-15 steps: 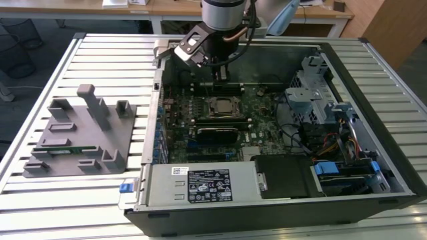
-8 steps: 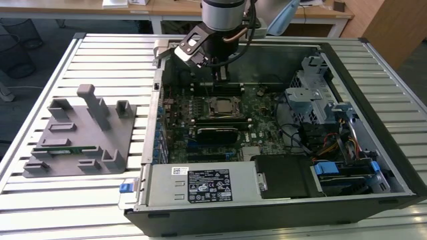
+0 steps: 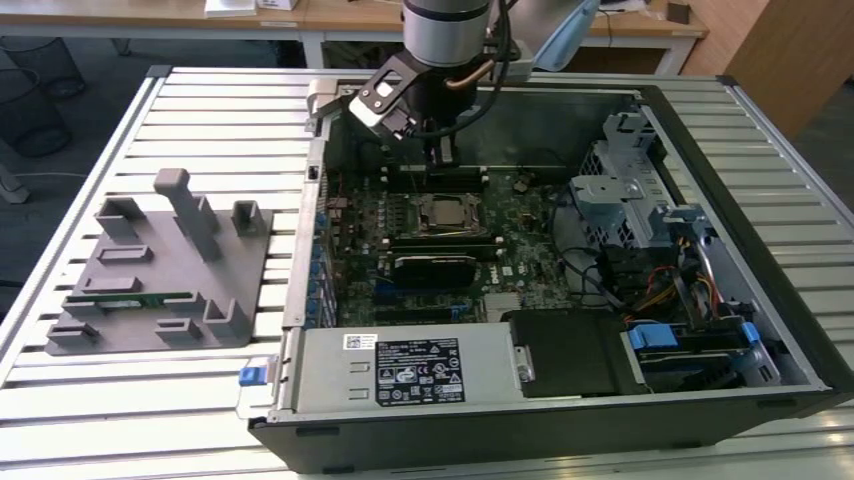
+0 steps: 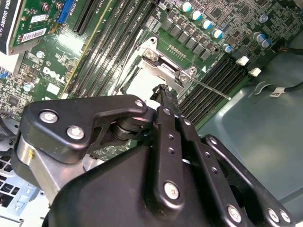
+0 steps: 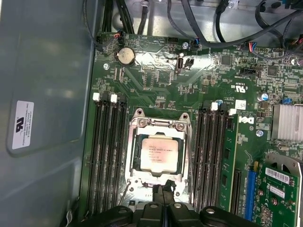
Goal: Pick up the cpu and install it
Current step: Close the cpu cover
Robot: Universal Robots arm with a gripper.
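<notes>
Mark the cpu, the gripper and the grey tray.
cpu (image 5: 159, 154), first wrist view, middle of its metal top.
gripper (image 5: 164, 193), first wrist view, between its fingertips.
grey tray (image 3: 154, 262), exterior view, bare flat base.

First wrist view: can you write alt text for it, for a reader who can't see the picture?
A silver-topped cpu lies flat in its metal-framed socket at the middle of a green motherboard, with black memory slots on both sides. The black pincer sits at the socket's edge, fingers together and holding nothing. Cables run along the grey case wall beyond the board.
</notes>
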